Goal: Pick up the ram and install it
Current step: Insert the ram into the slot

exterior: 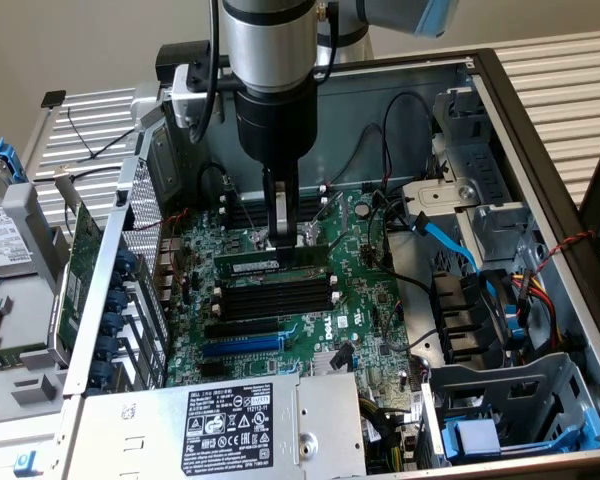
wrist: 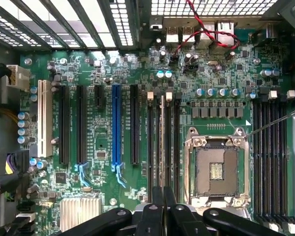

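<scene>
The ram (exterior: 270, 262), a long thin green stick with a white label strip, stands on edge along the bank of black memory slots (exterior: 276, 297) on the motherboard. My gripper (exterior: 282, 238) comes straight down on its middle, and its two fingers are shut on the ram's top edge. In the wrist view the ram (wrist: 162, 142) shows edge-on as a thin pale line, running away from my gripper (wrist: 162, 199) over one of the middle slots between the white clips (wrist: 150, 96). Whether it is seated in the slot I cannot tell.
The open CPU socket (wrist: 216, 169) lies right beside the slots, with a second slot bank (wrist: 270, 157) past it. Black and blue expansion slots (wrist: 115, 123) run parallel. A power supply (exterior: 230, 430), a blue cable (exterior: 445, 240) and case walls (exterior: 540, 150) hem the board in.
</scene>
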You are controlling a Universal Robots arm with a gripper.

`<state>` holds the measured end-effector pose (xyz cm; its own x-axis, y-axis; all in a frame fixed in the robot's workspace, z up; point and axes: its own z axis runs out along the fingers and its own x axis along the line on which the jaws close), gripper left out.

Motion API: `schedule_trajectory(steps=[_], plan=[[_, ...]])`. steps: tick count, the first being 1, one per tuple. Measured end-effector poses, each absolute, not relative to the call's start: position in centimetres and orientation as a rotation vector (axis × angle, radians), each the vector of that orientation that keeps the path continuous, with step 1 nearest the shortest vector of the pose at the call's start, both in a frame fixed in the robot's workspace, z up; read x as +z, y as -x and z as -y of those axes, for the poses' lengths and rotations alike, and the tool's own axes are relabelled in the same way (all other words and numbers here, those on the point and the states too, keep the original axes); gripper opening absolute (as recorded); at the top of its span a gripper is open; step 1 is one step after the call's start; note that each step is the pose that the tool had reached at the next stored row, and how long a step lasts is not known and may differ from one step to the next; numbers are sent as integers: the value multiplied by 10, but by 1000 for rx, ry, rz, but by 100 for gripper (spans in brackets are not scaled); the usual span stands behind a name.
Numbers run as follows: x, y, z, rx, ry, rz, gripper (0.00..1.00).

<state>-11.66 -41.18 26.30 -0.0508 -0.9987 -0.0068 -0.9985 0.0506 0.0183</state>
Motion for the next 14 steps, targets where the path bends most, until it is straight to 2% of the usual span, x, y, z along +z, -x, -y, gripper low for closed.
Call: schedule_trajectory(steps=[14], plan=[[257,117,414,-22,-2156,2269,13]])
